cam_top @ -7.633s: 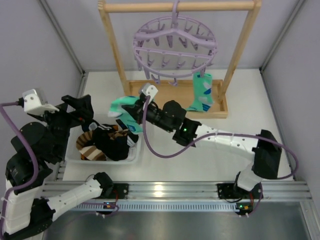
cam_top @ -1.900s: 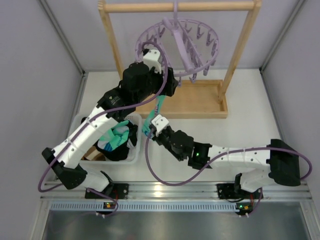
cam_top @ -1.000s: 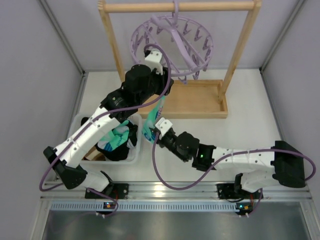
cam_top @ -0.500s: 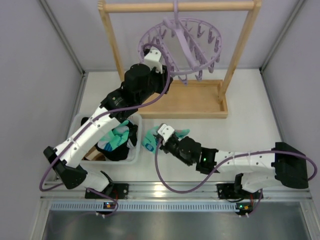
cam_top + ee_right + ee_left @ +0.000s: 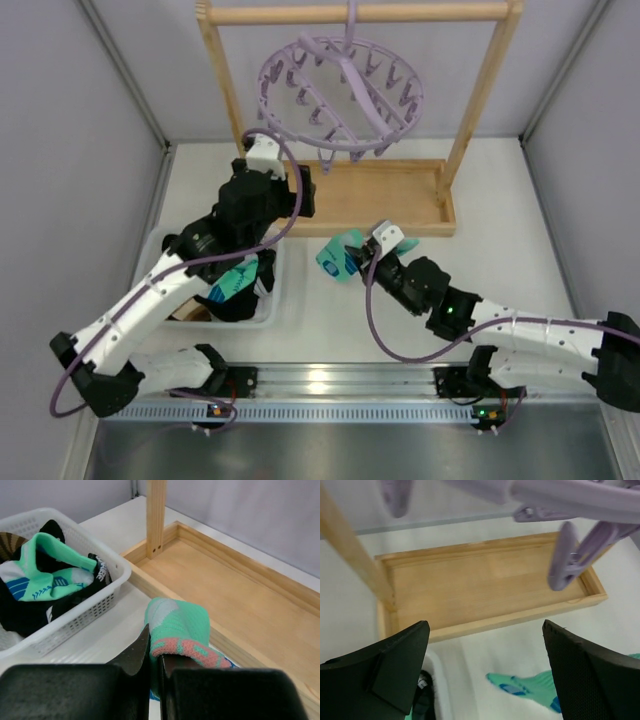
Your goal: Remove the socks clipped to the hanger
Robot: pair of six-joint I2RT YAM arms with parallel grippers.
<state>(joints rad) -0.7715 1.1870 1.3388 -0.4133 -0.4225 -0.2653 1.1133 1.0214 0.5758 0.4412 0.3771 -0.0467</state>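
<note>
One sock [image 5: 177, 627]: mint-teal, pinched between the tightly closed fingers of the right gripper [image 5: 154, 652]; above the table by the wooden tray [image 5: 485, 590]; lower part hidden behind the fingers
left gripper [image 5: 485, 630]: fingers spread wide, empty; below the pegs [image 5: 565, 555]
hanger [image 5: 347, 62]: tilted under the rack's top bar; cut off in the left wrist view
basket [image 5: 85, 612]: heaped socks [image 5: 45, 565], mint and black; partly hidden by the left arm from above

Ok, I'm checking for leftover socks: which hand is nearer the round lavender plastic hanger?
Left. The left hand hangs open just below the lavender hanger; the right hand is lower, shut on a mint-teal fabric sock.
</note>
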